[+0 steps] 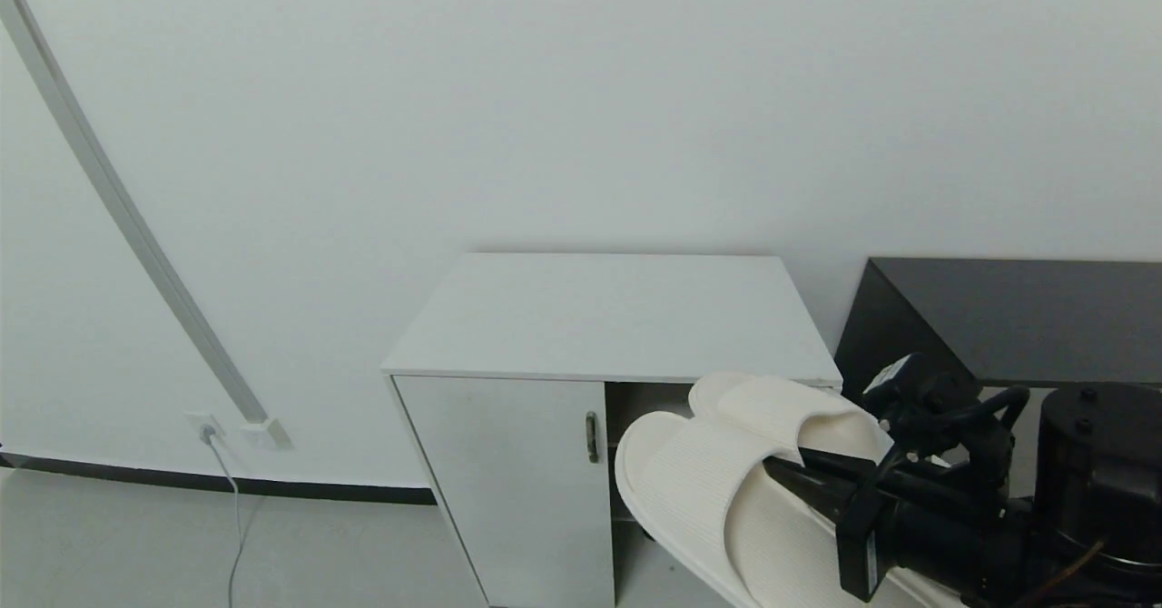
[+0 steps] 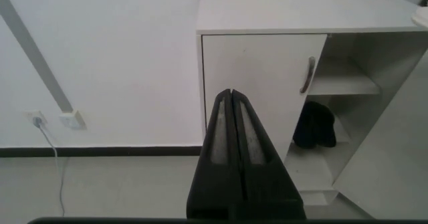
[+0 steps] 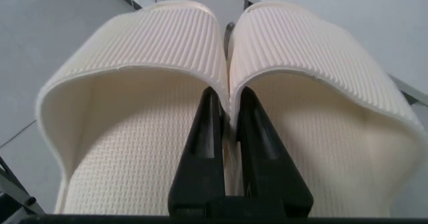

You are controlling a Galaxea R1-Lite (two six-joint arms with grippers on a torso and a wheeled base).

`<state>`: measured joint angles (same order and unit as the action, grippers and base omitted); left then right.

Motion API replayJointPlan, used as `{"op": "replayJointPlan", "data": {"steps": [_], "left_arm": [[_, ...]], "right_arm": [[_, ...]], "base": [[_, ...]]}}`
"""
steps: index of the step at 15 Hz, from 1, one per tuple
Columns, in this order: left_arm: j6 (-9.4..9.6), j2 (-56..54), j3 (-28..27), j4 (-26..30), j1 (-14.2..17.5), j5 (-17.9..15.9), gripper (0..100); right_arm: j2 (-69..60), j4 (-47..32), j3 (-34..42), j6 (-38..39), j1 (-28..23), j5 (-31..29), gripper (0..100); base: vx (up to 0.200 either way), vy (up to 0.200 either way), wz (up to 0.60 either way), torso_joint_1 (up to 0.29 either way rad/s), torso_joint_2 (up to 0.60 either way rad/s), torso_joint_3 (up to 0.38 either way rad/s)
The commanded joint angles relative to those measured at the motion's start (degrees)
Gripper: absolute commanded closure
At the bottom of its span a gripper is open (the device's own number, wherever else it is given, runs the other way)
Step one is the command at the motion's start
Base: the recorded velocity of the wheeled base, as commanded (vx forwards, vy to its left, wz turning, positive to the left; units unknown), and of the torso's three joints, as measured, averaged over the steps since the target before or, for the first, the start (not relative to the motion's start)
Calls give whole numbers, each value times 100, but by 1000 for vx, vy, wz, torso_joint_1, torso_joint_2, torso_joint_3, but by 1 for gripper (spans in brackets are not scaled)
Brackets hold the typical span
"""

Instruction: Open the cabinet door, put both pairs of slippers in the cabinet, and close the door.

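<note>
The pair of cream-white ribbed fabric slippers (image 1: 699, 490) (image 3: 154, 83) hangs in my right gripper (image 1: 782, 472) (image 3: 229, 100), low on the right and just in front of the open right half of the white rectangular cabinet (image 1: 599, 318) (image 2: 301, 10). The two black fingers of that gripper are nearly together, pinching the inner edges of the two slippers between them, so the slippers sit side by side with their toes pointing away from my wrist, towards the cabinet. My left gripper (image 2: 231, 95) is fully closed with nothing in it and is held in the air, facing the cabinet front. The left white cabinet door (image 1: 508, 481) (image 2: 261, 83) is shut, its dark metal handle (image 1: 592, 437) (image 2: 307, 75) at its right edge. Inside the open half there is a white shelf (image 2: 341, 83), and below it stands a dark object (image 2: 314, 127) that I cannot identify. Right of the cabinet is a black worktop (image 1: 1026, 318). On the far wall to the left, a grey cable (image 1: 238, 517) runs down from a white socket (image 1: 204, 426).
</note>
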<state>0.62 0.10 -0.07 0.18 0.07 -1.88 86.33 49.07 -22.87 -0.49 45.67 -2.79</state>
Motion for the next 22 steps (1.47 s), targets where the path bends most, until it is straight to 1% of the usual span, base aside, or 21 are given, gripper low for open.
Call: {"op": "replayJointPlan", "data": {"steps": [1, 17, 22], "left_arm": [[-1, -1, -1, -1, 1, 3, 100], [-1, -1, -1, -1, 1, 3, 100], [8, -1, -1, -1, 1, -6, 100]], "right_arm": [[-3, 15, 2, 5, 21, 15, 100], [41, 15, 63, -127, 56, 42, 100], [24, 15, 134, -118, 56, 42, 100]], "base": [[0, 0, -600, 17, 7, 2], [0, 0, 0, -3, 5, 4], [0, 0, 0, -155, 351, 190]]}}
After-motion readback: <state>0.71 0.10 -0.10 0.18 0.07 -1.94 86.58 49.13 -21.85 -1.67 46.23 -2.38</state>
